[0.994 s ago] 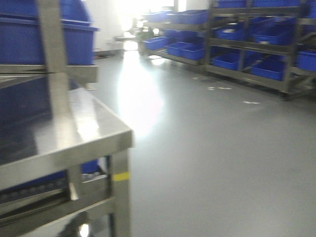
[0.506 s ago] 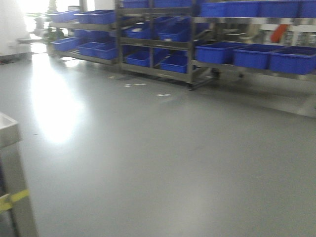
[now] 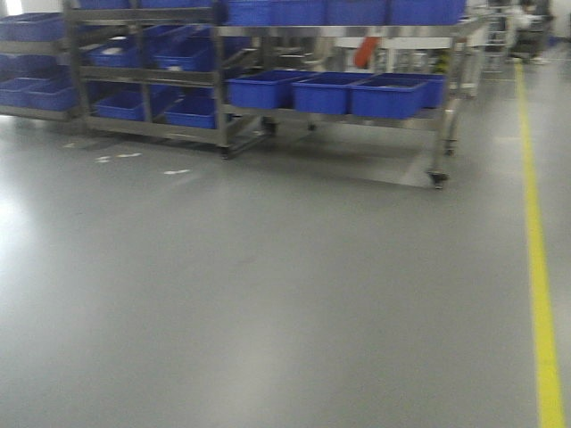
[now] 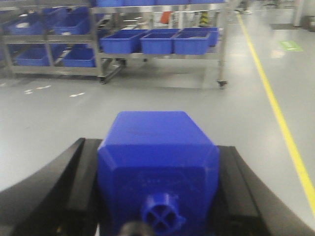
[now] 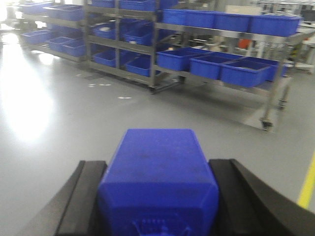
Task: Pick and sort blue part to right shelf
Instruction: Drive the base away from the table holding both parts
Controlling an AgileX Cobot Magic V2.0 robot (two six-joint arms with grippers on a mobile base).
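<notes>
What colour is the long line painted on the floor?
Yellow line; clearest in the exterior front-facing view.

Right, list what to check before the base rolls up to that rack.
1. Left gripper shut on left blue part: ok.
2. Right gripper shut on right blue part: ok.
3. Floor toward the steel rack: ok, no obstacle shows in the front view.
4. Steel rack is the target shelf, with a roller rail: cannot tell, only blue bins show on it.
5. Free slot there for the parts: cannot tell.
6. Yellow line lies to the right of the path: ok.
</notes>
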